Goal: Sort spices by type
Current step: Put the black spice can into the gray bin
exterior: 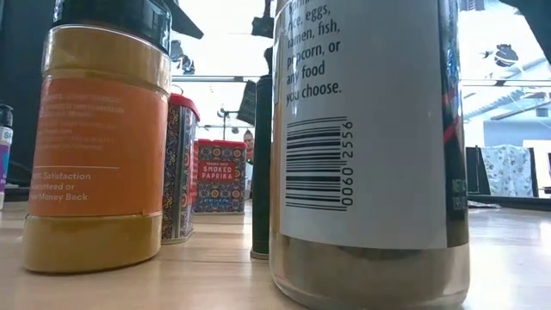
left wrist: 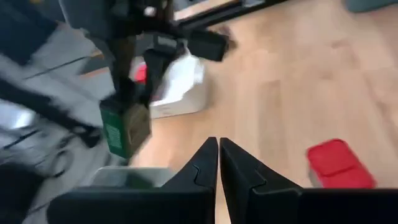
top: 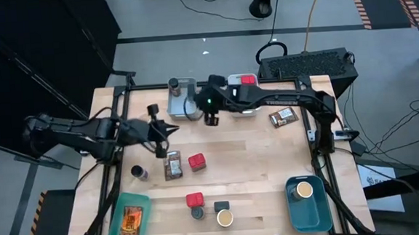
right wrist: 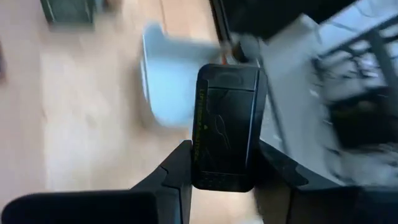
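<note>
My right gripper reaches over the table's far middle and is shut on a dark boxy tin with a green side; the left wrist view shows this tin in the air. The grey bin lies just beside it. My left gripper hovers, shut and empty, over the left middle of the table, with its fingers together. Below it on the wood lie a printed packet, a red tin and a dark jar. My right gripper pinches the dark tin between its two fingers, which sit on opposite sides of the tin's lower part. The tin is lifted clear of the table and sticks out beyond the fingertips, above the table by the grey bin.
A white bin holds a red tin; another packet lies to its right. Near edge: a teal bin with a packet, a blue bin with a tan-topped jar, and a cluster of tins and jars. A dark jar stands near my left gripper.
</note>
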